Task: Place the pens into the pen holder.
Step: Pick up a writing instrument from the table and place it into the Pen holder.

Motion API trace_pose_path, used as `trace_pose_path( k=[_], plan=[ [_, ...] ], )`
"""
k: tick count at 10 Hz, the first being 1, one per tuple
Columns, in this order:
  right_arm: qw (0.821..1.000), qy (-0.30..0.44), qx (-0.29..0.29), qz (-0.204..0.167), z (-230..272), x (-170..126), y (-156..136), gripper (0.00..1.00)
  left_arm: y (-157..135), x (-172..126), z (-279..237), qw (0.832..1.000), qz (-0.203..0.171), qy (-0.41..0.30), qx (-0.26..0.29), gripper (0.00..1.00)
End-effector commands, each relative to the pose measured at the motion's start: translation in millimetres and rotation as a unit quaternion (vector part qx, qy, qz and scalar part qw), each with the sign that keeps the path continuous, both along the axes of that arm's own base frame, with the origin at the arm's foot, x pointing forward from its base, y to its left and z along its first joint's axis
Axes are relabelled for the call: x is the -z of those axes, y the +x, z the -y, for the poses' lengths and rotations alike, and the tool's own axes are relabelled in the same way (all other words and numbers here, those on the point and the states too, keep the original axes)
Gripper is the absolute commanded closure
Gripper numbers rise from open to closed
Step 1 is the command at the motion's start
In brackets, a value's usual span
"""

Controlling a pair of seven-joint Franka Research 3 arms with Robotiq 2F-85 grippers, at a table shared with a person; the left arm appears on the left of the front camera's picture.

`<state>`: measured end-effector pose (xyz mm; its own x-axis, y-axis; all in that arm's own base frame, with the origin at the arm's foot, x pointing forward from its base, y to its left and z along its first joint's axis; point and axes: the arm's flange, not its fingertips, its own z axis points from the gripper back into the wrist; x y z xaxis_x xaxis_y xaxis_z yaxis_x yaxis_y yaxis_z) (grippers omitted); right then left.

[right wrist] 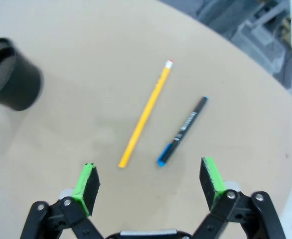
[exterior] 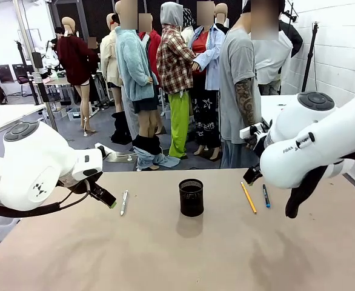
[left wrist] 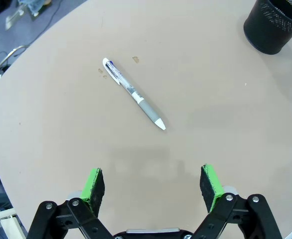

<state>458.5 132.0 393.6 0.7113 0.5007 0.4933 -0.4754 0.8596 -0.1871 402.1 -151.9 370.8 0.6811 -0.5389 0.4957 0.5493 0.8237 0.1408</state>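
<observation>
The black mesh pen holder [exterior: 191,197] stands upright at mid-table. Left of it lies a white-silver pen [exterior: 124,202]; to its right a yellow pencil [exterior: 248,197] and a dark blue pen [exterior: 266,196] lie side by side. My left gripper [left wrist: 151,174] hovers open above the table, just short of the white-silver pen [left wrist: 134,93], with the holder [left wrist: 274,25] off at the top right corner. My right gripper [right wrist: 148,168] is open too, above the near ends of the pencil [right wrist: 146,112] and the blue pen [right wrist: 183,130]; the holder [right wrist: 11,74] sits at the left edge. Nothing is held.
The tan table [exterior: 165,254] has a straight far edge. A person in a grey shirt [exterior: 238,91] stands beyond it at the right. My left arm [exterior: 32,167] and right arm [exterior: 311,145] hang over the table's two sides.
</observation>
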Motion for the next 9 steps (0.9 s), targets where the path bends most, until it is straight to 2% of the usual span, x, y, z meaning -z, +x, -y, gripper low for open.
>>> trace_pose_path(
  k=[1,3,6,9],
  plan=[
    [0.997,-0.051,0.03,-0.044,-14.0,17.9,44.2,0.0,0.4,-0.4,-1.3,1.0,0.0,-0.001,-0.001,0.0],
    [0.994,-0.052,0.041,-0.088,-1.1,32.0,80.5,0.0,0.4,-0.4,-1.3,1.0,0.0,-0.001,-0.001,0.0],
    [0.987,-0.056,0.067,-0.135,8.2,61.1,117.1,0.0,0.4,-0.4,-1.3,1.0,0.0,-0.001,-0.001,0.0],
    [0.979,-0.044,0.096,-0.173,20.7,79.6,131.3,0.0,0.4,-0.4,-1.3,1.0,0.0,-0.001,-0.001,0.0]
  ],
)
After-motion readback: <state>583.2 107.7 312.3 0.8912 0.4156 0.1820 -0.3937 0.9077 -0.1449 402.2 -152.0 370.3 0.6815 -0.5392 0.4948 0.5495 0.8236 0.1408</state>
